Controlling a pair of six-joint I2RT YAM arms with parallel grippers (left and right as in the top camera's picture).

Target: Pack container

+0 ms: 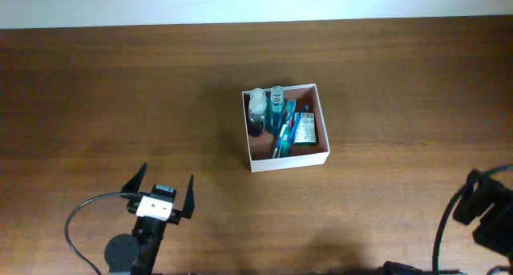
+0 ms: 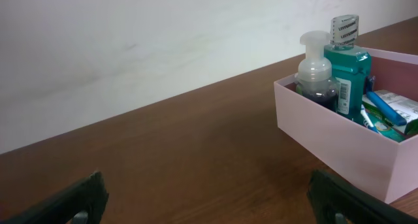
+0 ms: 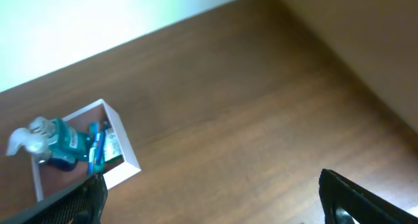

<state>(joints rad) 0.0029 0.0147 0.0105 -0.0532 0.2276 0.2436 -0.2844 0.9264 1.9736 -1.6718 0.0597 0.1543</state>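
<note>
Now left pincer [image 1: 167, 175]: wide, empty, front-left over counter [image 1: 96, 82].
Container [image 1: 288, 161]: mid-counter, well apart from both pincers, bottles [image 1: 256, 111] inside.
Handling: probably light cardboard; thin walls may buckle, so pinch one wall's rim.
Right pincer [image 3: 212, 178]: wide, empty, far right.

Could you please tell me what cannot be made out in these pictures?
- Right end effector: cut off by the overhead frame's right edge; the right wrist view shows only its fingertips.
- Packet: print too small overhead, blurred in the right wrist view.
- Container: right end cut off by the left wrist frame's right edge; toiletries hide part of its floor.
</note>
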